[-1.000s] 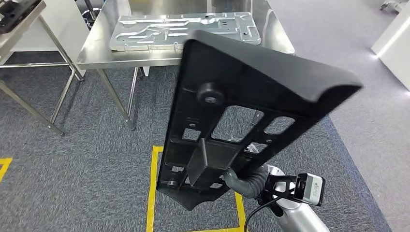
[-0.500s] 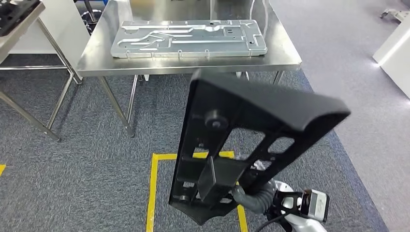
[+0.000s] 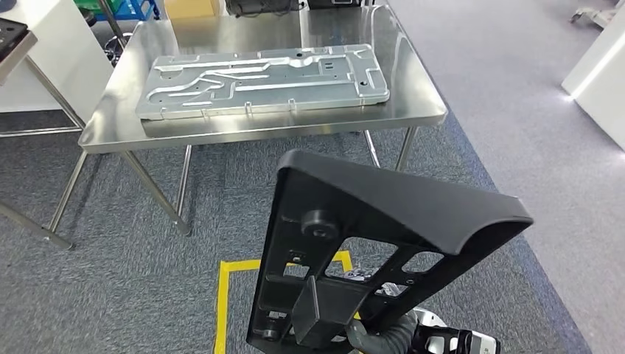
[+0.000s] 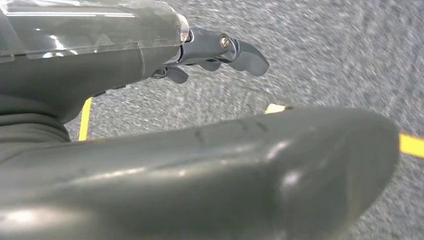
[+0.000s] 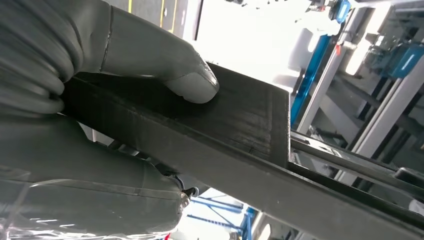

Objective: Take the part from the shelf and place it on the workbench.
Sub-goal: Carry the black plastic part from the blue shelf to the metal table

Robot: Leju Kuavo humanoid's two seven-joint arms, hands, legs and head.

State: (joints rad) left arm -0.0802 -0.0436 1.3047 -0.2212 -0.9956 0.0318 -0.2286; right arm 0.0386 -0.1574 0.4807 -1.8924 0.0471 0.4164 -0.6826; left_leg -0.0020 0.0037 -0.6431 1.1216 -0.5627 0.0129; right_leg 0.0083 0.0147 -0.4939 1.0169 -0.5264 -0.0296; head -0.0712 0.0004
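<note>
Head view: workbench (image 3: 413,110) shows more fully.

Grey carpet (image 3: 133,273), yellow floor tape (image 3: 221,302) (square outline), white cabinet (image 3: 601,66).

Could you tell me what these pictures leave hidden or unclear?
- Right hand: in the head view, hidden behind the black part.
- Part's lower end: cut off by the head view's bottom edge.
- Left hand: it holds nothing, but a blurred dark shape hides much of it.

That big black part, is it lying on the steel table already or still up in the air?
In the air. The black part stands tilted over the carpet, gripped by the right hand, short of the steel table.
</note>
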